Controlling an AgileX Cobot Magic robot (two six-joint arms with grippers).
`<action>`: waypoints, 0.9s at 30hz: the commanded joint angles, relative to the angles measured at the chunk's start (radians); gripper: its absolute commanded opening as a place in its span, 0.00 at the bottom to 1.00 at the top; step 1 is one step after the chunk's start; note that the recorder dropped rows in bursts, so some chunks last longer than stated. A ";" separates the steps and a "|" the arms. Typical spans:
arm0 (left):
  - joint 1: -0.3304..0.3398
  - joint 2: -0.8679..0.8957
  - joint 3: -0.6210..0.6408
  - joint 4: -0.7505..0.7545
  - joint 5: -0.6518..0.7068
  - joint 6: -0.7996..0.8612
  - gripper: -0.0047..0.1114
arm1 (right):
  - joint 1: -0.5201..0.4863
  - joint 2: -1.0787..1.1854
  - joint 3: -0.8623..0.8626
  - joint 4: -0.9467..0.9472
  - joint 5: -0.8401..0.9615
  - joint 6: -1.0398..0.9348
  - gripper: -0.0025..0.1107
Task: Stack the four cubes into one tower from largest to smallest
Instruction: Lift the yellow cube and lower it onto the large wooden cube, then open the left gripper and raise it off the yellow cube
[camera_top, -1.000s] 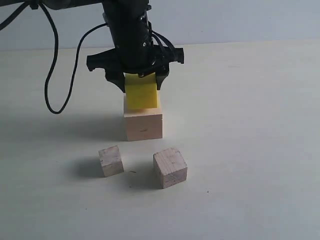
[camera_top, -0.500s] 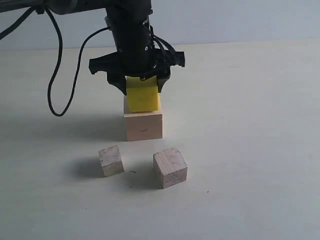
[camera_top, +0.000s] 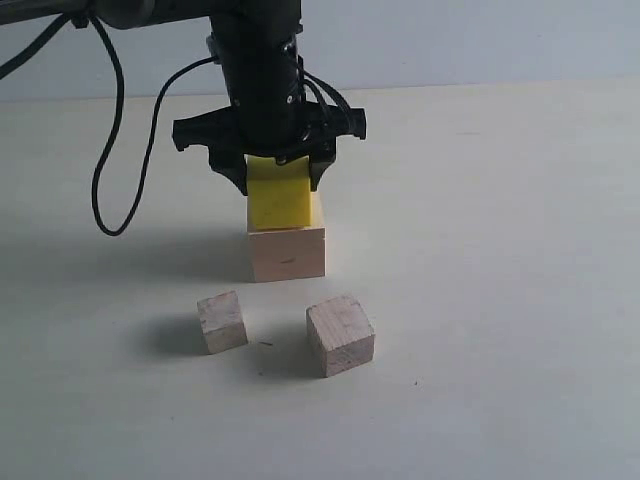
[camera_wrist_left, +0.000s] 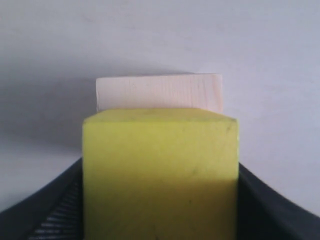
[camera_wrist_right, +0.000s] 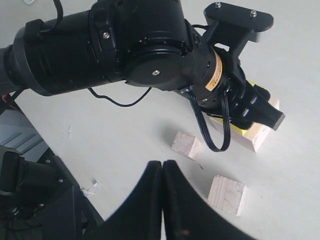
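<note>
My left gripper clamped on yellow cube, seated atop pale wood cube as second tier; grip likely holds alignment for release. Mid pale wood cube and smallest cube wait on surface. Right gripper closed, parked clear.

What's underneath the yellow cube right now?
The largest pale wood cube sits directly beneath the yellow cube. Their touching faces are hidden, and the left claw covers the yellow cube's upper sides.

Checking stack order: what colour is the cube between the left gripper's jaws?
Bright yellow cube; the left wrist view shows it best.
</note>
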 joint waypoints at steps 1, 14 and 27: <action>-0.003 0.002 0.003 0.004 -0.011 0.001 0.56 | 0.001 -0.006 0.002 0.002 -0.002 -0.011 0.02; -0.003 -0.006 0.003 -0.002 0.021 0.025 0.67 | 0.001 -0.006 0.002 0.002 -0.002 -0.021 0.02; -0.003 -0.064 0.001 0.004 0.031 0.068 0.67 | 0.001 -0.006 0.002 0.004 -0.002 -0.021 0.02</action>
